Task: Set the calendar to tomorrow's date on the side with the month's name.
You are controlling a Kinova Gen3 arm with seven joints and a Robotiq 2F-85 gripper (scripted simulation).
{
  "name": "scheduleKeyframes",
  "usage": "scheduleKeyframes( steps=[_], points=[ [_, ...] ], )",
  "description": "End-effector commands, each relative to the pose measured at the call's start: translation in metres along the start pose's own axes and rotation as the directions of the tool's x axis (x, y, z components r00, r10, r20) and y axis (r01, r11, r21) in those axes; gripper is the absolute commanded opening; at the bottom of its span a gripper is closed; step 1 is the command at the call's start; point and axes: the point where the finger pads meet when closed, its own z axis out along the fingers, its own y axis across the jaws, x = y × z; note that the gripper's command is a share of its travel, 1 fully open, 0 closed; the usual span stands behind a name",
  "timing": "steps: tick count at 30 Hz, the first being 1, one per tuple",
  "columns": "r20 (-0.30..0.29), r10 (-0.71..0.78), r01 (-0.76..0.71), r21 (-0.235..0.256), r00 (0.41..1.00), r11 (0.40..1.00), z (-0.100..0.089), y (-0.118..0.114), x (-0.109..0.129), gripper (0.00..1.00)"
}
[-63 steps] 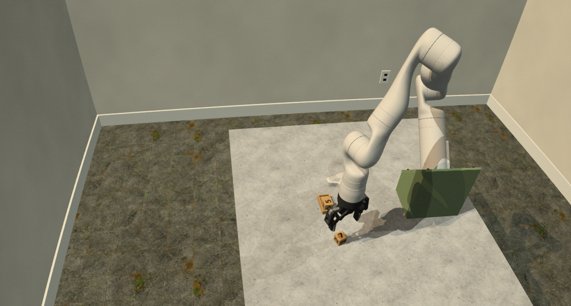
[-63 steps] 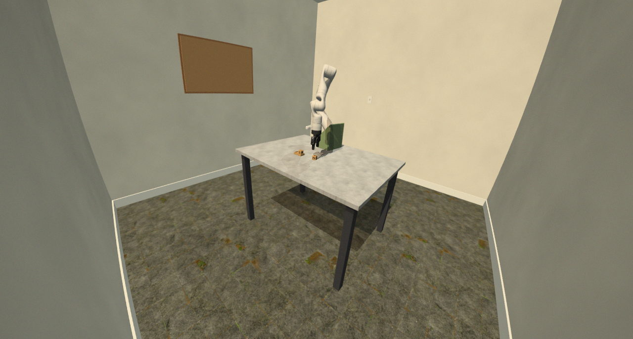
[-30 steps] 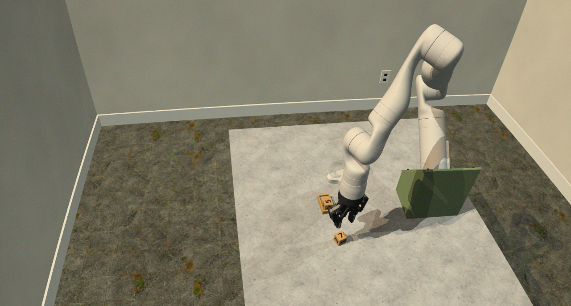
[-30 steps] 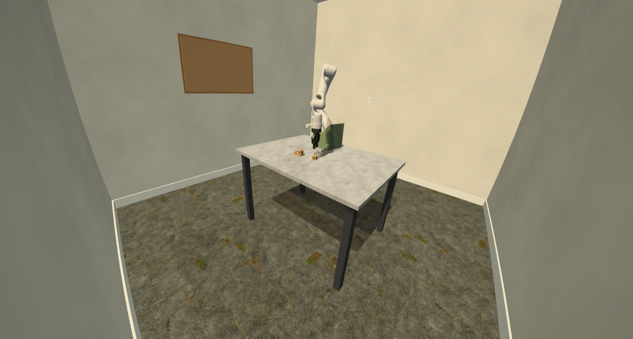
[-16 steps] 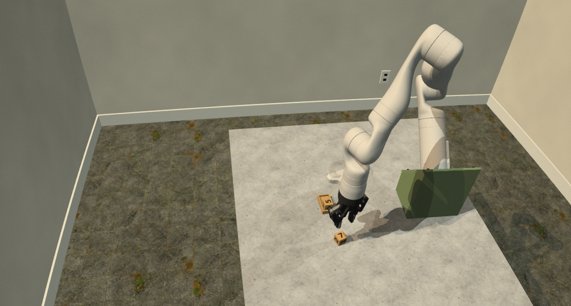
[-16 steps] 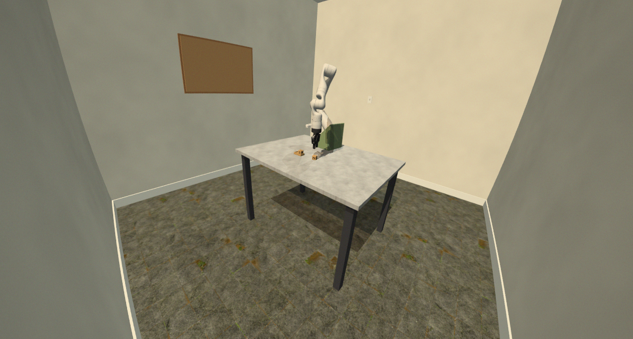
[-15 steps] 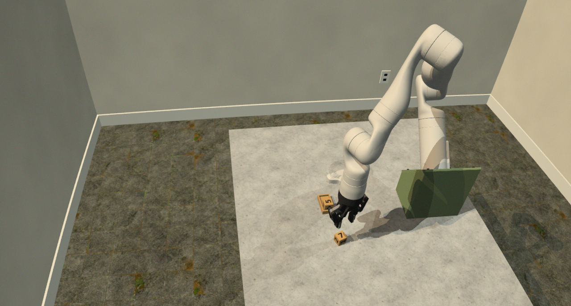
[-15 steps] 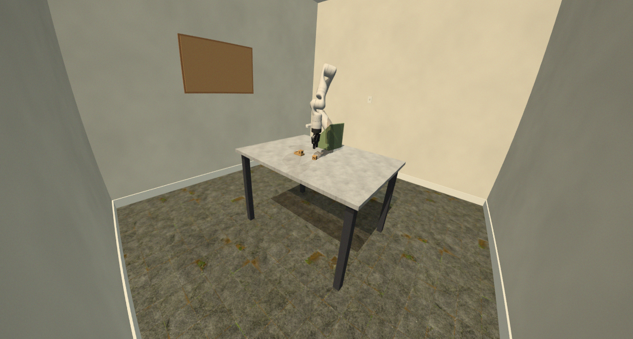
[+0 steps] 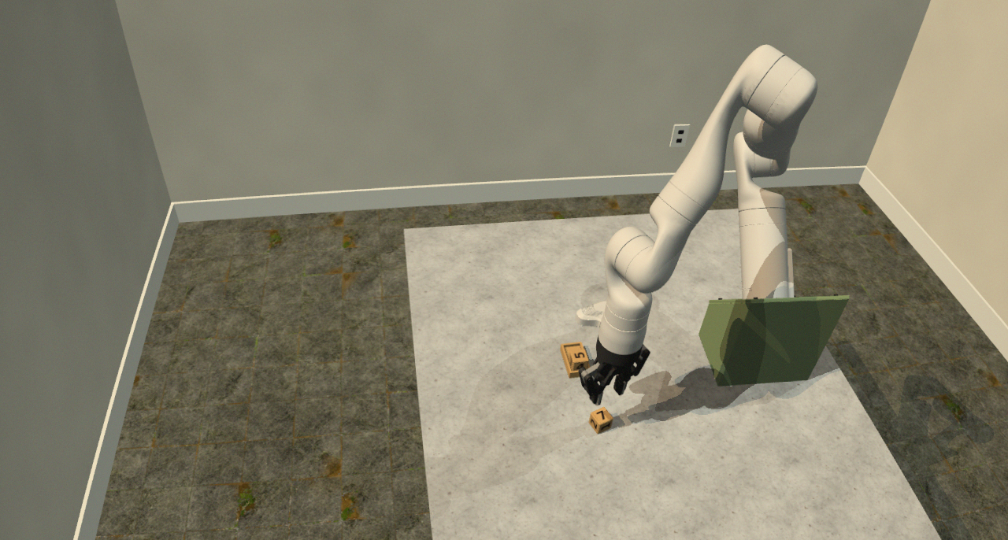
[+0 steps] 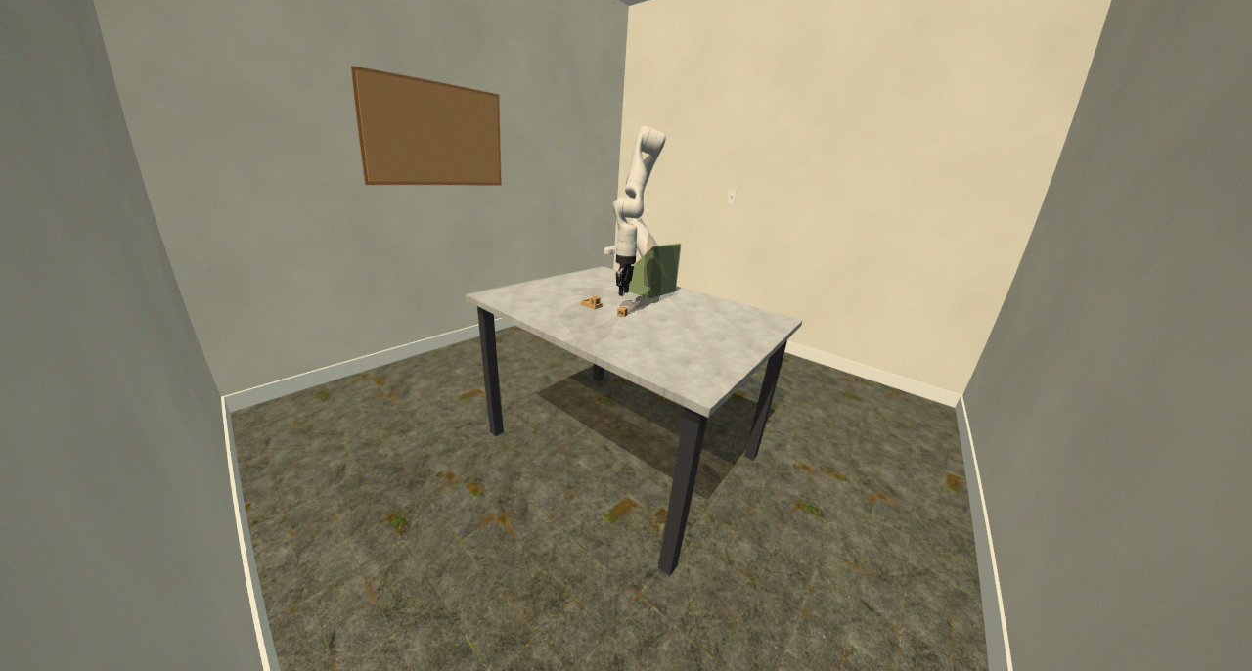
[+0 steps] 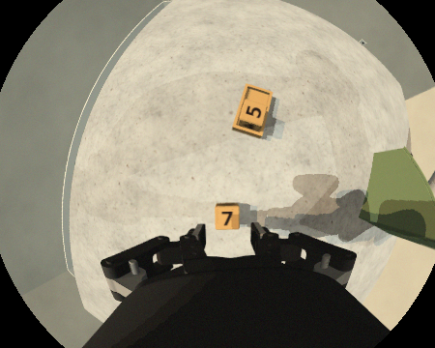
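Note:
A small orange cube showing 7 on top [image 9: 599, 419] lies loose on the table, outside the tray; it also shows in the wrist view [image 11: 227, 217] and in the exterior view [image 10: 621, 311]. The orange tray [image 9: 567, 358] lies behind it with one cube showing 5 [image 11: 255, 111]; half of the tray looks empty. My gripper [image 9: 605, 389] [image 11: 228, 232] hangs above the table between tray and loose cube, fingers partly open with nothing between them. The month's name is not readable.
A green upright panel [image 9: 772, 339] stands to the right of the gripper, near the arm's base. It shows at the right edge of the wrist view [image 11: 401, 196]. The table's left edge [image 9: 416, 375] lies well left of the tray.

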Motion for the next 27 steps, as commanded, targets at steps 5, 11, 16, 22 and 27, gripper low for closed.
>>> scheduleKeyframes(
  steps=[5, 11, 16, 22, 27],
  points=[
    [0.0, 0.001, -0.001, -0.001, 1.0, 1.0, 0.008, 0.0, 0.0, 0.48],
    [0.0, 0.001, -0.001, -0.001, 1.0, 1.0, 0.014, 0.0, 0.0, 0.48],
    [0.0, 0.001, -0.001, -0.001, 1.0, 1.0, 0.022, 0.0, 0.0, 0.48],
    [0.0, 0.001, -0.001, -0.001, 1.0, 1.0, 0.031, 0.0, 0.0, 0.48],
    [0.0, 0.001, -0.001, -0.001, 1.0, 1.0, 0.035, 0.0, 0.0, 0.48]
  ],
)
